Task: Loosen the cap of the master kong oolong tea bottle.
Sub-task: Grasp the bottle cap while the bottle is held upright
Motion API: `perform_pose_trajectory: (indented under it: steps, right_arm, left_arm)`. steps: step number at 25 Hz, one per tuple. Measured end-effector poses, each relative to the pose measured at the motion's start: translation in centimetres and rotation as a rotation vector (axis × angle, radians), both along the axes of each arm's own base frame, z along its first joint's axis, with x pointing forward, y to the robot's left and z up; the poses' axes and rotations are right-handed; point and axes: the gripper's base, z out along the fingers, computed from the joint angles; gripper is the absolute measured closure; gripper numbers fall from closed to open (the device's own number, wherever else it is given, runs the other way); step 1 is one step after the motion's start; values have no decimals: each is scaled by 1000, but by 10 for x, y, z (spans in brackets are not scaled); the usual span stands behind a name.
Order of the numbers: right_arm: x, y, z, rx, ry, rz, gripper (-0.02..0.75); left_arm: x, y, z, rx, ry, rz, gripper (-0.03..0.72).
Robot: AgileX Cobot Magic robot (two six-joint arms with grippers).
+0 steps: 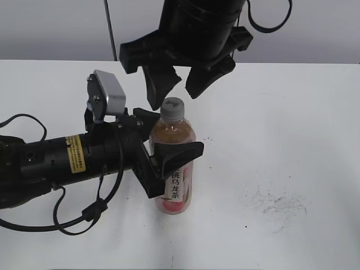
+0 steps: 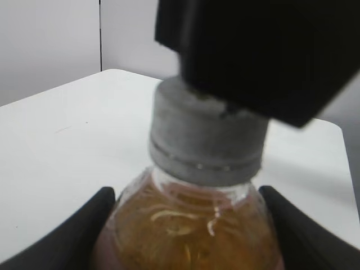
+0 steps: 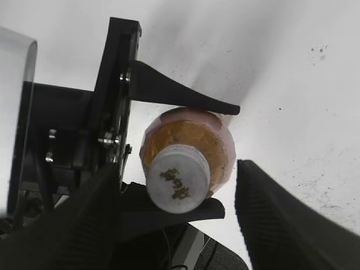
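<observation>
The master kong oolong tea bottle [image 1: 179,169] stands upright on the white table, amber tea inside and a pink label with a white strip of black characters. Its grey-white cap [image 1: 172,108] is on the neck; the right wrist view shows the dark logo on the cap [image 3: 178,178]. My left gripper [image 1: 164,147] comes in from the left and is shut on the bottle's body [image 2: 185,230], one finger on each side. My right gripper [image 1: 175,84] hangs open just above the cap, a finger on either side [image 3: 177,219], not touching it.
The white table [image 1: 281,124] has dark scuff marks [image 1: 278,203] at the right front. The left arm's black body and cables [image 1: 50,163] lie across the left side. A grey wall rises behind the table's far edge.
</observation>
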Motion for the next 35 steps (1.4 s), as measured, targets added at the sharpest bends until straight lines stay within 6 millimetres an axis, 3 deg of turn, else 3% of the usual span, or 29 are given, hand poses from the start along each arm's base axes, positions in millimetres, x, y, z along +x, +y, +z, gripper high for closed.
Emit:
perform_pose_trajectory:
  steps: [18, 24, 35]
  right_arm:
    - [0, 4, -5, 13, 33, 2, 315]
    - [-3, 2, -19, -17, 74, 1, 318]
    - [-4, 0, -16, -21, 61, 3, 318]
  left_arm:
    - [0, 0, 0, -1, -1, -2, 239]
    - [0, 0, 0, -1, -1, -2, 239]
    - [0, 0, 0, -1, -1, -2, 239]
